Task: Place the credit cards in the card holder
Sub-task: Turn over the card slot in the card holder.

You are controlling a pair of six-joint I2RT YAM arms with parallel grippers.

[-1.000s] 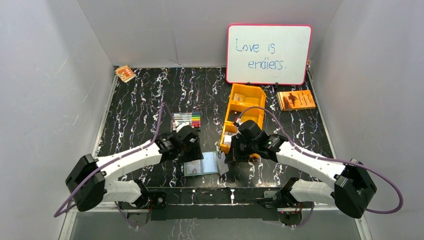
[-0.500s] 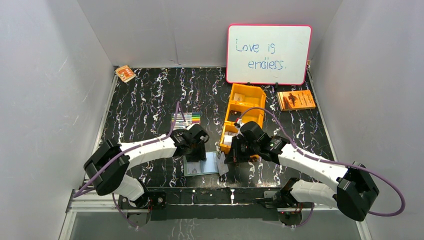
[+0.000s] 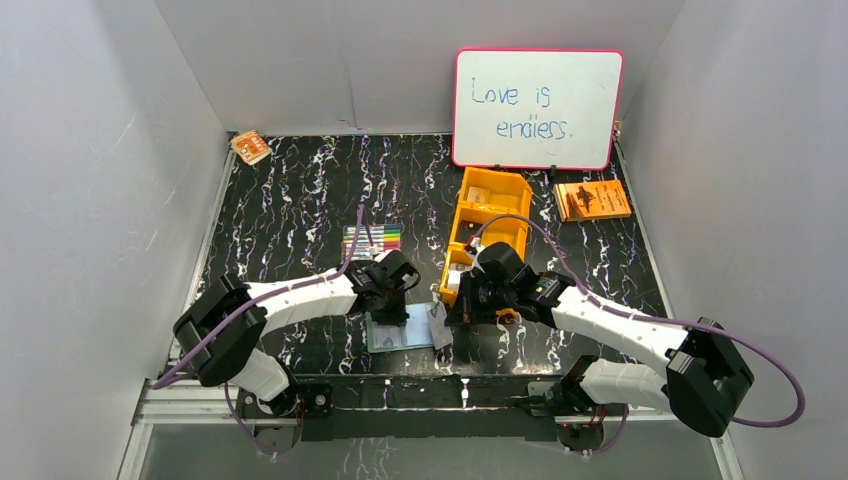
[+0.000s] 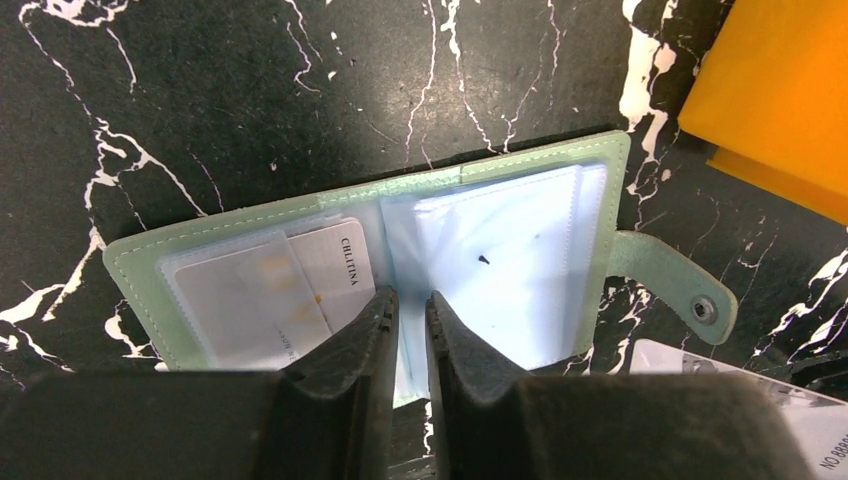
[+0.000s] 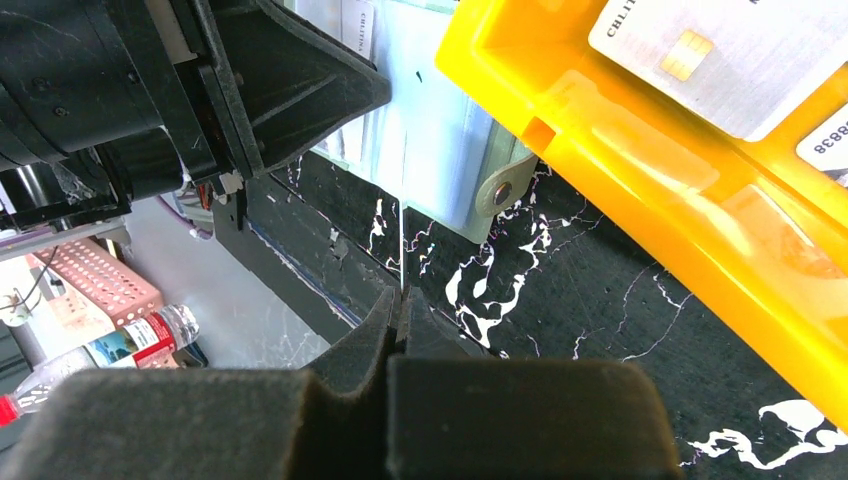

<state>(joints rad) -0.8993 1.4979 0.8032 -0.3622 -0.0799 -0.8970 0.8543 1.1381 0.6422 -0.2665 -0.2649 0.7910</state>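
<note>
L claw (image 4: 410, 305): matte black jaws a slit apart, tips on wallet (image 4: 520, 240) fold, grip unclear | wallet: open flat under it, stitched grey-green, glossy clear sleeves; pocketed card (image 4: 290, 295) left of tips, snap tab (image 4: 690, 295) right | R claw (image 5: 400, 300): clamped on thin pale card (image 5: 404, 230), seen edge-on, wallet just ahead | smooth orange bin (image 5: 620, 170) beside it

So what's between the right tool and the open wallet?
Right wrist view: only the thin whitish card the right tool pinches edge-on, pointing at the grey-green folding wallet, above black marbled table.
</note>
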